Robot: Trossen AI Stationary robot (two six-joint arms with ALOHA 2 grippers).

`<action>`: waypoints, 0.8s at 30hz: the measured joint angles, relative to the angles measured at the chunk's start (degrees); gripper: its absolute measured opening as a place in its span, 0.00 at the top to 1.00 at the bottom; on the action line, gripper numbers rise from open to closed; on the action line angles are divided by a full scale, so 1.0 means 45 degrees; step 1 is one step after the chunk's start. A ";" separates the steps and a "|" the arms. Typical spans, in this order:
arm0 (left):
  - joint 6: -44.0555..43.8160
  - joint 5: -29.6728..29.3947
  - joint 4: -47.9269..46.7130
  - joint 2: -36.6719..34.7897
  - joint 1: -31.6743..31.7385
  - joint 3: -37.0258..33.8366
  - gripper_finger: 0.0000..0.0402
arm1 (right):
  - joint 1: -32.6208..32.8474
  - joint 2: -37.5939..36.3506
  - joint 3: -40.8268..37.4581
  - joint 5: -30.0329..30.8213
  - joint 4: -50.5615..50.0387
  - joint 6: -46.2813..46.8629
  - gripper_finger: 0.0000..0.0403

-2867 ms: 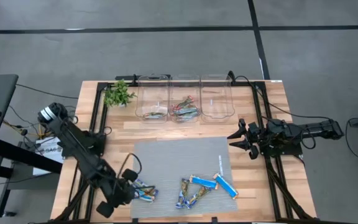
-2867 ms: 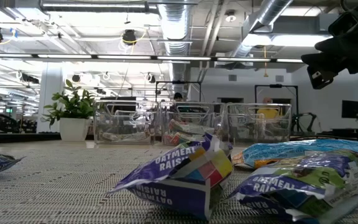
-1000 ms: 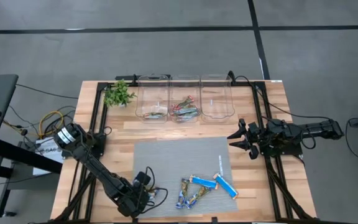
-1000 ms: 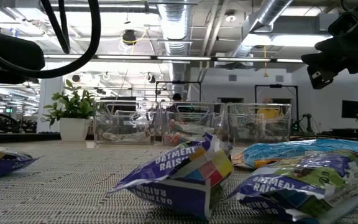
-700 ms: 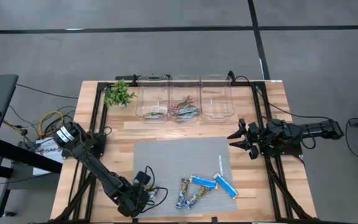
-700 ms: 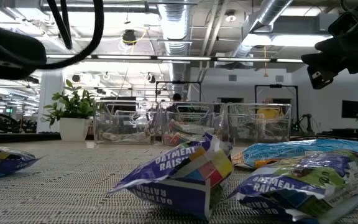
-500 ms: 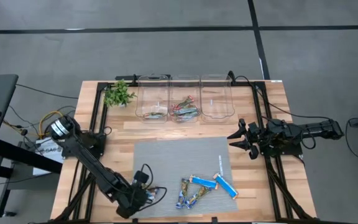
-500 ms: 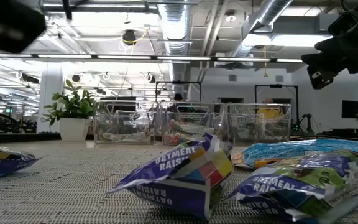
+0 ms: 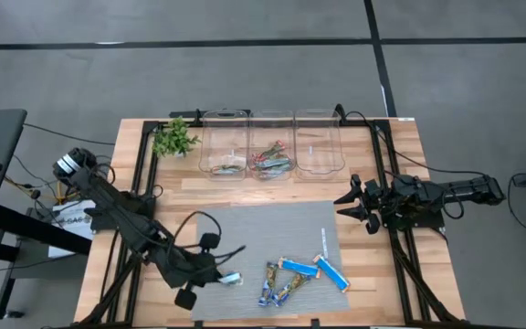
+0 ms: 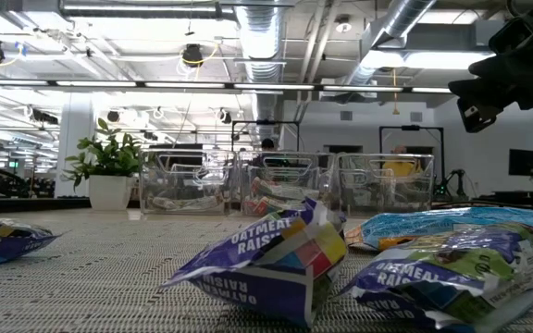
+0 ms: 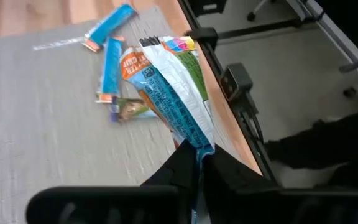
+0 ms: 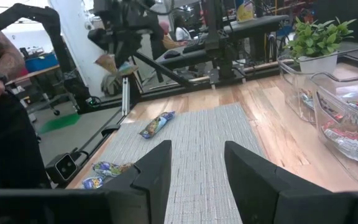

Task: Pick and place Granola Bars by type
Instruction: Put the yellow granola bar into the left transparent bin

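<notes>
My left gripper (image 9: 215, 272) hangs over the grey mat's near left part, shut on one granola bar (image 11: 169, 81) in a blue, white, green and orange wrapper; the right wrist view shows that bar (image 12: 112, 67) in the air. Another bar (image 12: 157, 124) lies flat on the mat below. More bars, bright blue (image 9: 331, 271) and mixed (image 9: 281, 283), lie in a loose heap on the mat's near right part. My right gripper (image 9: 359, 203) waits open above the table's right side. My left gripper pinches one end of the bar's wrapper (image 11: 194, 144) between its two fingers. The fingers slant down from the table's left side, in line with the bar. The bar sticks out past the fingertips toward the right, lifted clear of the mat.
Three clear bins stand in a row at the far edge: the left one (image 9: 225, 146) and the middle one (image 9: 272, 146) hold bars, the right one (image 9: 320, 144) shows none. A green plant (image 9: 173, 137) stands left of them. Black rails run along both table sides.
My left gripper has shut on a bar at the mat's near left and risen with it, moving a little toward the far and right. That bar is now lifted clear; the other bar stays on the mat.
</notes>
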 joint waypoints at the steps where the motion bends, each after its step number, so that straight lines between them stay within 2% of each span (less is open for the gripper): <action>1: 0.0006 0.0003 -0.0007 -0.0072 0.0120 0.0000 0.98 | 0.0000 -0.0003 0.0000 0.0000 0.0000 0.0000 0.64; 6: 0.0479 0.0051 -0.0040 -0.0127 0.0968 0.0000 0.97 | 0.0000 -0.0004 0.0000 0.0000 0.0000 0.0000 0.65; 10: 0.0971 0.0040 -0.0019 -0.0127 0.2388 0.0000 0.95 | -0.0003 -0.0002 -0.0002 0.0000 -0.0002 0.0000 0.65; 18: 0.1525 0.0025 -0.0002 -0.0127 0.6689 0.0000 0.97 | -0.0004 -0.0004 -0.0002 0.0000 0.0000 0.0000 0.64; 24: 0.1147 -0.0010 -0.0027 -0.0127 1.0142 0.0000 0.95 | -0.0001 -0.0004 -0.0001 0.0000 -0.0004 0.0000 0.65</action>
